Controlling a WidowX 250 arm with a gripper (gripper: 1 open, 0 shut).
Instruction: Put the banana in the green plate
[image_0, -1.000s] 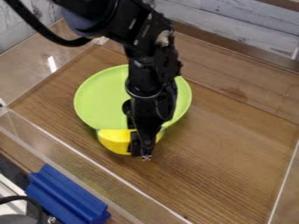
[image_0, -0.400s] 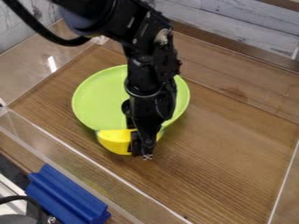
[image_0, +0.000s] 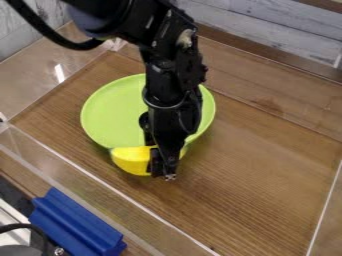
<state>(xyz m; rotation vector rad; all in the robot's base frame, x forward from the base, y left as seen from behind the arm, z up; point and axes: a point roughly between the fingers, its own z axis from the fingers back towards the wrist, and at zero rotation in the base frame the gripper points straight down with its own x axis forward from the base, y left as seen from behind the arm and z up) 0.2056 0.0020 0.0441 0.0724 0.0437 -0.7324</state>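
The lime-green plate (image_0: 114, 105) lies on the wooden table, left of centre. The small yellow banana (image_0: 131, 160) rests on the table against the plate's near rim, outside the plate. My black gripper (image_0: 166, 172) points straight down just in front of that rim. Its fingers are over the banana right of its middle, and a bit of its right end shows past them. The arm rises over the plate's right half and covers part of it.
A blue block (image_0: 74, 228) sits at the bottom left, beyond the clear wall (image_0: 54, 165) that fences the table's near edge. Bare wood stretches to the right and front of the gripper.
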